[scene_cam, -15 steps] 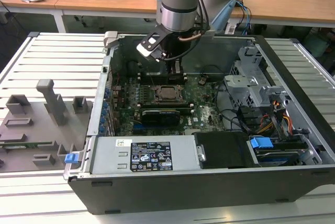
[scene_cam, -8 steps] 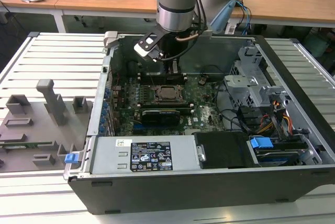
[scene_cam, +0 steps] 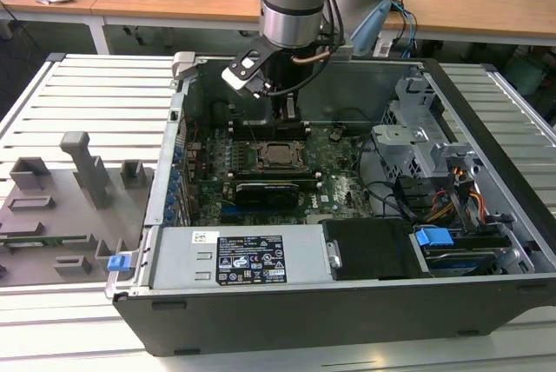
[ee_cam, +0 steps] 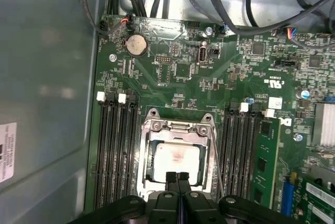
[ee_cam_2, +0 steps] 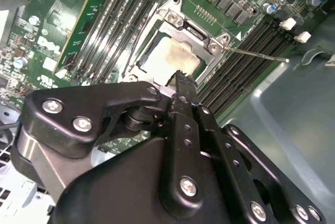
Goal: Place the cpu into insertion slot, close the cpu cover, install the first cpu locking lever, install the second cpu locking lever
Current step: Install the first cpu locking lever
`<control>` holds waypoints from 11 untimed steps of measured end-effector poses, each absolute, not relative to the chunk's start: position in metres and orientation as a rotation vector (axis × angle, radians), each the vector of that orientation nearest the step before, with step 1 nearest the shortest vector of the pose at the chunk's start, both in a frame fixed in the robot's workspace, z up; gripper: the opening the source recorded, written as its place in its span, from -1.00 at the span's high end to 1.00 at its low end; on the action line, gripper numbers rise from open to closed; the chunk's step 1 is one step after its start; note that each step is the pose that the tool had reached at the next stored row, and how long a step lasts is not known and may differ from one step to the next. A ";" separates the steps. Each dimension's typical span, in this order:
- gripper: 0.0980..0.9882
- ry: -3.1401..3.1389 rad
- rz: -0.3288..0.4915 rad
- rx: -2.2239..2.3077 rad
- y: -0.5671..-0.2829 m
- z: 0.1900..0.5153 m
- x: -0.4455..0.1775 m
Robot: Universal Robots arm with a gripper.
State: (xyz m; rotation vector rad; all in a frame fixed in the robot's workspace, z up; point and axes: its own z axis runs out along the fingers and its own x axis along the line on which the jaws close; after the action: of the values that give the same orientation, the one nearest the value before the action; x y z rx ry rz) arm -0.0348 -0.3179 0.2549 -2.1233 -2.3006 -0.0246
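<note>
**Cpu seated under its cover, end effector shut above it**

Inside the open computer case [scene_cam: 287, 302], the cpu [ee_cam: 177, 162] lies flat in the insertion slot [ee_cam: 148, 169], framed by the lowered cpu cover [ee_cam: 178, 127]. The end effector [ee_cam: 178, 178] hovers at the cover's edge, fingers pressed together, gripping nothing. A thin locking lever [ee_cam_2: 259, 55] juts out beside the socket.

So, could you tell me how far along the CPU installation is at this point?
Done: the cpu sits framed by the cpu cover, which looks closed flat over it. In hand: the gripper, shut and empty, is at the cover's edge. Left: a thin locking lever angles out over the memory slots, apparently unlatched. I cannot tell the state of the other lever.
</note>
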 end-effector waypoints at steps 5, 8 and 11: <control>0.98 -2.302 -0.022 -2.124 -0.318 0.270 -0.035; 0.98 -2.303 -0.020 -2.125 -0.318 0.280 -0.035; 0.98 -2.337 -0.013 -2.094 -0.318 0.281 -0.035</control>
State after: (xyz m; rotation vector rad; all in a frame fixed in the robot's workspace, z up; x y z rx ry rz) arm -0.0348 -0.3179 0.2806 -2.0935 -2.3367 -0.0132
